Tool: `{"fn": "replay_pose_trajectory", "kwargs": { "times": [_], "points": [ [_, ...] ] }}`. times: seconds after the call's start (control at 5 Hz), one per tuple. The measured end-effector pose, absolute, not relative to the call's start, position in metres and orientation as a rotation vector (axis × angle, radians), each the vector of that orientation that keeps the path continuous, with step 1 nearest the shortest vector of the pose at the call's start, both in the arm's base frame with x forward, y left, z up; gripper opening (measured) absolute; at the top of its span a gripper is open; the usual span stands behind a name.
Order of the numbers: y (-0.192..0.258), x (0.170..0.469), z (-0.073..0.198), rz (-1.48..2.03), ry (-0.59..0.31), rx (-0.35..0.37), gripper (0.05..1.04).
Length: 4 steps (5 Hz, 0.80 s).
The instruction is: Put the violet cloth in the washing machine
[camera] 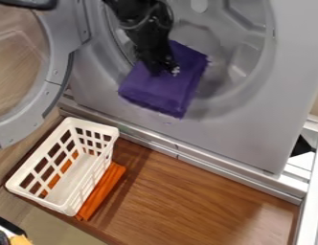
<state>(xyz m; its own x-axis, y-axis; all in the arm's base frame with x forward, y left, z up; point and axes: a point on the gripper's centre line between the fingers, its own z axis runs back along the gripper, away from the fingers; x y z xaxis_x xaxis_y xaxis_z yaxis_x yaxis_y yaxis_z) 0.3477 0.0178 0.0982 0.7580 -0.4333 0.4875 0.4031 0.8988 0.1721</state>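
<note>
The black gripper comes down from the top edge in front of the washing machine's round opening, shut on the violet cloth. It grips the cloth near its upper middle, covering a small part of it. The folded cloth hangs tilted across the opening's lower left, its bottom corner over the front panel below the rim. The washing machine has its door swung open to the left. How deep the cloth sits relative to the opening cannot be told.
A white slotted basket stands on the wooden surface at lower left. An orange cloth lies along and under its right side. A pale metal ledge runs below the machine. Dark and yellow items show at the bottom left corner.
</note>
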Motion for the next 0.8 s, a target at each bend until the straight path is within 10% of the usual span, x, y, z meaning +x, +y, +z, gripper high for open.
{"fn": "replay_pose_trajectory", "kwargs": {
  "times": [0.6,0.8],
  "points": [
    [0.003,0.41,0.053,-0.527,-0.509,0.002,0.07],
    [0.0,0.41,0.054,-0.56,-0.481,0.016,0.226]
  ]
}}
